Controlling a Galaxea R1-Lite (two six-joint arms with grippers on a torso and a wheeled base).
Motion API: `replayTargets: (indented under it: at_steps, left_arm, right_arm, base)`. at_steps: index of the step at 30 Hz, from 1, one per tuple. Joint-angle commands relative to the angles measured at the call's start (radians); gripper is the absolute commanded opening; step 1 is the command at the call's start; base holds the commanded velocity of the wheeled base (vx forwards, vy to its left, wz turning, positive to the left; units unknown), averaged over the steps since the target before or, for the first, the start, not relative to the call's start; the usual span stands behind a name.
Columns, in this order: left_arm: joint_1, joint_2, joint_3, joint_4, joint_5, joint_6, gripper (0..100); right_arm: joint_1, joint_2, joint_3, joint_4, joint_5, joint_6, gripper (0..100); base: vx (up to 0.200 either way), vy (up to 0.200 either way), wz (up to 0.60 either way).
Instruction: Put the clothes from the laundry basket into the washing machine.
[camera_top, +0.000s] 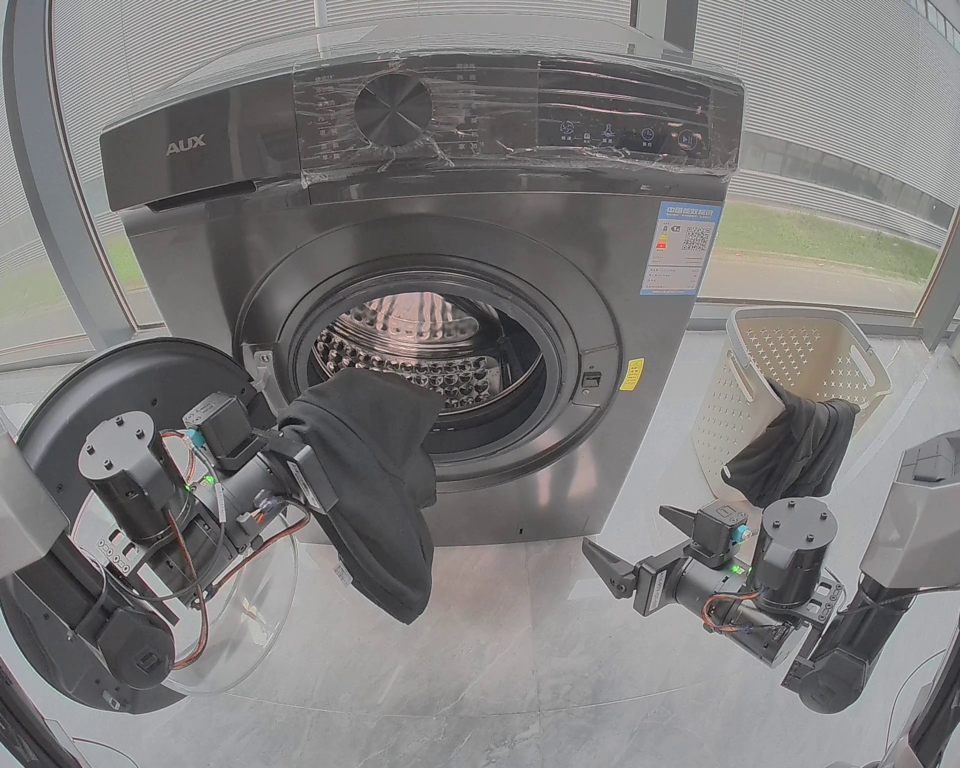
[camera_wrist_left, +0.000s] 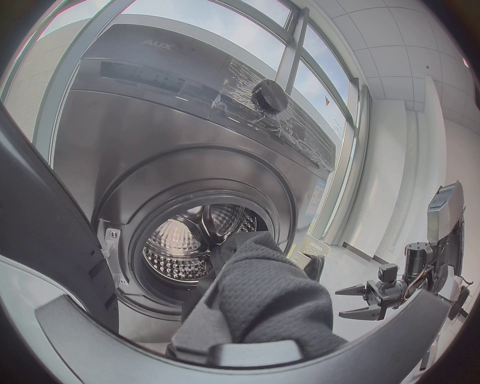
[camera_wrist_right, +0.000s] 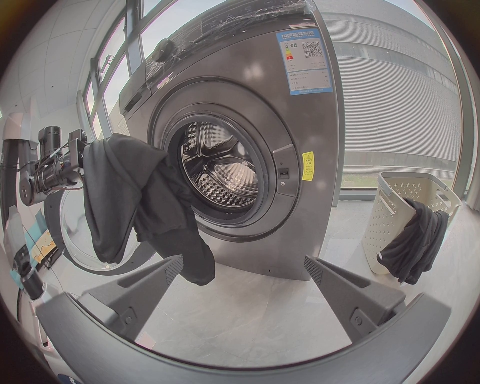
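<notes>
Right wrist view: garment (camera_wrist_right: 417, 240) over laundry basket (camera_wrist_right: 382, 220)

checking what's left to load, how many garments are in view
2. The first garment hangs from the left pincer before the open washing machine; the second garment drapes over the laundry basket rim. More may be hidden inside the basket.

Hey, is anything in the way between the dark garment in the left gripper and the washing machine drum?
Nothing visible blocks it. The door is swung wide to the robot's left, the drum mouth is open, and the dark garment, held by the left gripper, hangs right at its lower edge.
</notes>
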Motion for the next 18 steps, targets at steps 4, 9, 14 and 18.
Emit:
replayTargets:
  at_steps: [4,9,14,18]
  left_arm:
    - [0.006,-0.007,0.042,-0.007,0.011,0.022,0]
    - [0.004,-0.012,0.085,-0.007,0.017,0.063,0]
    - [0.006,-0.005,0.08,-0.006,0.052,0.091,0]
    - [0.001,0.005,0.088,-0.006,0.087,0.117,0]
  right_arm:
    - [-0.006,-0.004,-0.011,-0.002,-0.004,0.002,100]
    - [-0.011,-0.007,-0.02,-0.002,-0.005,0.002,100]
    - [-0.022,-0.008,-0.02,-0.002,-0.005,0.002,100]
    - [-0.025,-0.01,-0.022,-0.002,-0.004,0.002,100]
  base:
    - [0.0,0.0,0.0]
    - [0.0,0.0,0.0]
    - [0.0,0.0,0.0]
    - [0.0,0.0,0.0]
